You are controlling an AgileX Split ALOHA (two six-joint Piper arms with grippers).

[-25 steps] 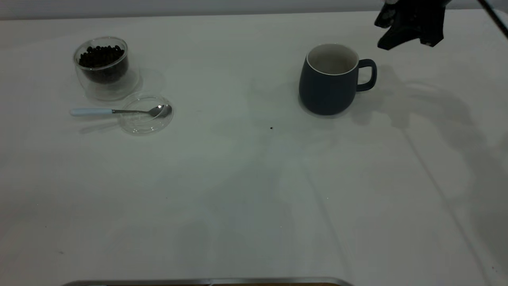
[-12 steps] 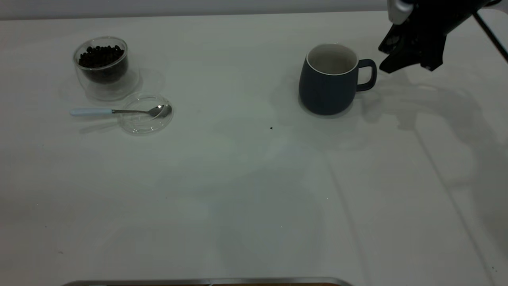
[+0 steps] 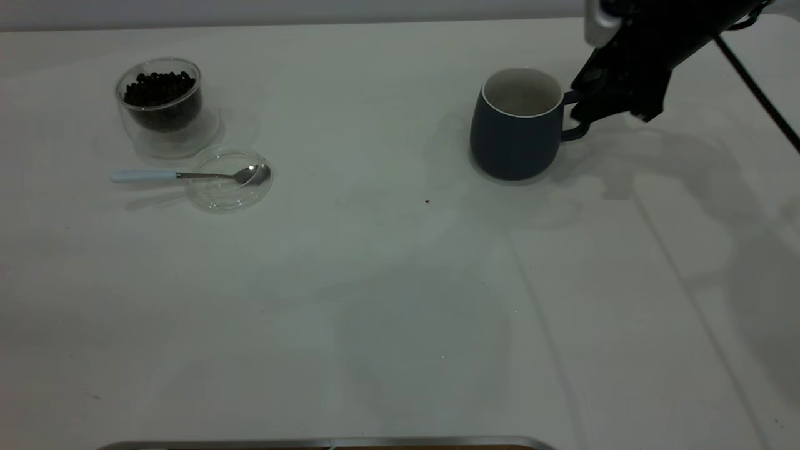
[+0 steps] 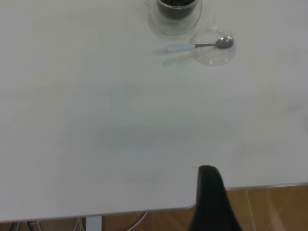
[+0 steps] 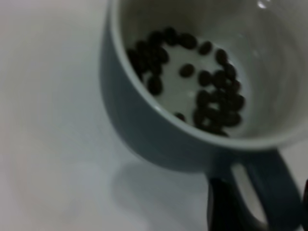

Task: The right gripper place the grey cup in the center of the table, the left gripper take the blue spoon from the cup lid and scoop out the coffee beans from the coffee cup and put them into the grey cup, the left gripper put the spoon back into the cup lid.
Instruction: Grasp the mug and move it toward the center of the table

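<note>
The grey cup [image 3: 512, 134] stands at the right back of the table [image 3: 375, 281], handle to the right. My right gripper [image 3: 584, 109] is at that handle, open, one finger [image 5: 219, 207] on each side of the loop. The right wrist view shows several coffee beans [image 5: 211, 96] inside the grey cup [image 5: 144, 125]. The coffee cup [image 3: 161, 106], full of coffee beans [image 3: 159, 87], stands at the back left. The blue spoon [image 3: 181, 175] rests with its bowl on the cup lid [image 3: 230, 187] in front of it. My left gripper [image 4: 209, 202] hangs over the table's edge, far from the spoon [image 4: 197, 45].
A small dark speck [image 3: 427, 201] lies on the table left of and in front of the grey cup. A metal strip [image 3: 325, 444] runs along the near edge. The left wrist view shows the table's edge and wooden floor [image 4: 269, 207].
My right gripper has come down and to the left, from above and right of the grey cup to its handle. The cup, spoon, lid and coffee cup have not moved.
</note>
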